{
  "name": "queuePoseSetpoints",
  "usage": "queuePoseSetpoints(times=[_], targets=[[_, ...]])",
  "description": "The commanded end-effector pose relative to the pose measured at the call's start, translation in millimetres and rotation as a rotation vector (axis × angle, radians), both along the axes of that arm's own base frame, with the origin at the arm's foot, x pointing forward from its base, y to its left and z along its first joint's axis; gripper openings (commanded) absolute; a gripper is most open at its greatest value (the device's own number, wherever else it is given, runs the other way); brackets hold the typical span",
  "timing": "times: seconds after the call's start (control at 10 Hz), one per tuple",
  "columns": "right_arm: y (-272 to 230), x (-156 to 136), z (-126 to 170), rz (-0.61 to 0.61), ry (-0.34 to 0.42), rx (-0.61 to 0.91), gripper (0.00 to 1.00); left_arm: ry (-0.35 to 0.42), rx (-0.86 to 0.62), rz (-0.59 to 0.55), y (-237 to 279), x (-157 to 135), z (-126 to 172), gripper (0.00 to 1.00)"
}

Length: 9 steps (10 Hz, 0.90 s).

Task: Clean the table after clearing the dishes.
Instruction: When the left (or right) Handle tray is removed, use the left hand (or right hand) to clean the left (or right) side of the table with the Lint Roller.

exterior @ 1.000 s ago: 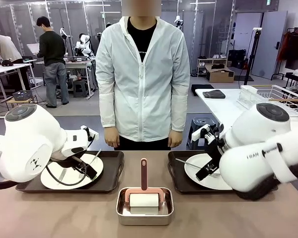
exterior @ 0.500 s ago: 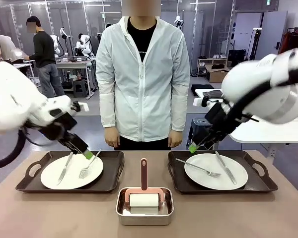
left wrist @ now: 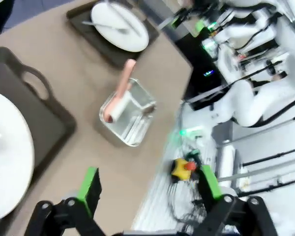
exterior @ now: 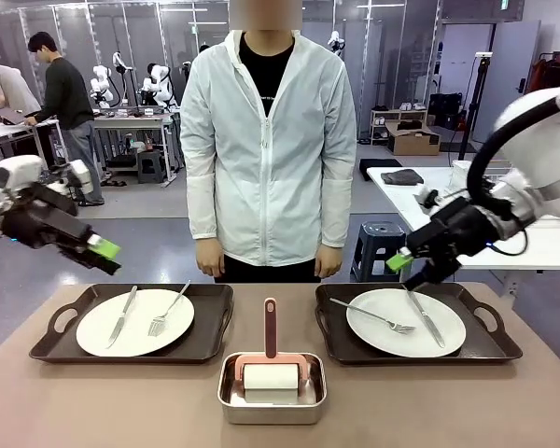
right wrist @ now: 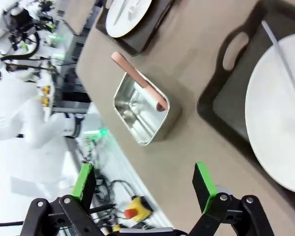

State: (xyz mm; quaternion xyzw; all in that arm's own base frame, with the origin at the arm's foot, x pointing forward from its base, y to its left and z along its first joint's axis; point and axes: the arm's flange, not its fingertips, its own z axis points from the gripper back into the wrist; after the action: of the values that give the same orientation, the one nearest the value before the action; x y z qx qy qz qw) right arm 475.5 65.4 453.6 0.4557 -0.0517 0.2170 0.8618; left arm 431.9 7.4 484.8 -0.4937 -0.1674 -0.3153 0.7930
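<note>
**Two Grippers Raised, Dishes Not Yet Cleared**

Two arms have moved in the last second: both have risen from low over the plates and swung outward. The left gripper (exterior: 103, 250) now hangs well above the left tray (exterior: 219, 325), toward its left end. The right gripper (exterior: 406, 266) hangs well above the far edge of the right tray (exterior: 490, 347). On each, the jaws stand wide apart with nothing between them.

The left plate (exterior: 98, 329) and the right plate (exterior: 383, 341) sit on their trays on the table (exterior: 121, 401). The left plate carries a knife (exterior: 121, 315) and a fork (exterior: 168, 310), and the right plate likewise. The steel pan (exterior: 231, 397) holding the roller (exterior: 271, 376) stands between the trays.

I judge that clearing has not begun, so cleaning the table must wait.
</note>
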Motion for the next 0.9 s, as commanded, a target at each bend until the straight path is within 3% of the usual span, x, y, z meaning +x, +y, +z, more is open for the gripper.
queuePoseSetpoints(times=[0.0,0.2,0.5,0.6,0.8], targets=[[-46,8,-2,-0.013,0.076,0.093,1.00,0.108,-0.127,0.068,58,5,-5,1.00],[-106,5,-6,-0.070,0.142,0.199,1.00,0.141,-0.216,0.093,119,-3,-15,1.00],[-201,-6,-4,-0.223,0.130,0.281,1.00,0.173,-0.380,0.236,209,-15,-31,1.00],[-228,-12,-7,-0.268,0.135,0.308,1.00,0.202,-0.328,0.266,229,-20,-37,1.00],[-286,-21,-29,-0.403,0.174,0.404,1.00,0.247,-0.370,0.395,275,-38,-47,1.00]])
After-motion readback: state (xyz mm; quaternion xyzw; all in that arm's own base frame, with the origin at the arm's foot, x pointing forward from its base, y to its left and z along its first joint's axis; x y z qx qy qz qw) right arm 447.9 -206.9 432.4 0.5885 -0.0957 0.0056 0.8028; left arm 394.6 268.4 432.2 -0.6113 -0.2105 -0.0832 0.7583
